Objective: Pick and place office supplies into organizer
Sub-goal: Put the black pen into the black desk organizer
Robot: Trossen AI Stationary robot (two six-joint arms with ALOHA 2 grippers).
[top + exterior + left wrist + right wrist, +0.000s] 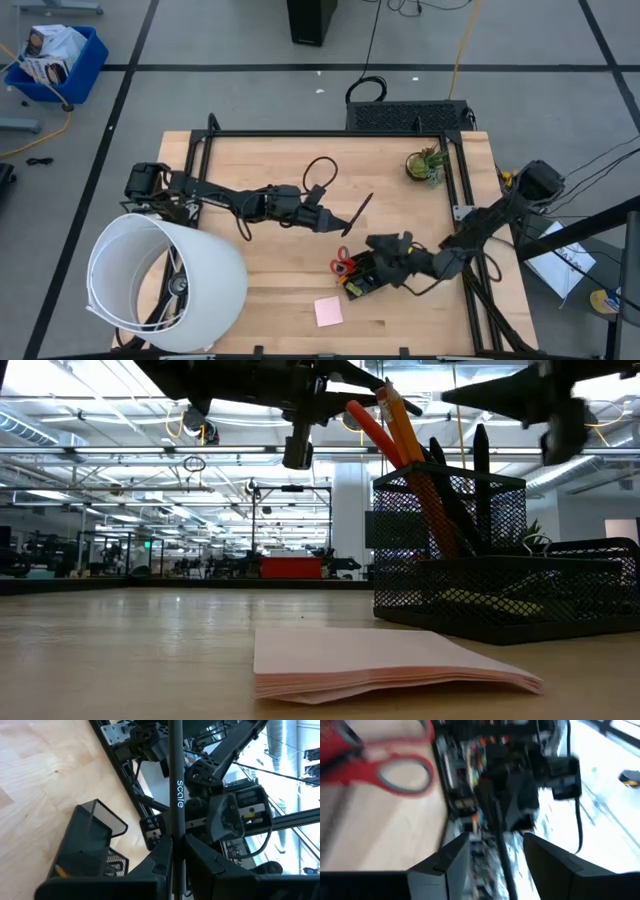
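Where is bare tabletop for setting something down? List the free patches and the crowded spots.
Free: the wood between the small potted green plant and the black mesh organizer, and the strip between the big white cylinder and the pink sticky-note pad. Crowded: around the organizer, where the red-handled scissors and right gripper sit, and mid-table under the left gripper holding a black pen.

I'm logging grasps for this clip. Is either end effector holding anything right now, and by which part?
The left end effector is shut on a black pen, gripping one end. The right end effector is open, holding nothing.
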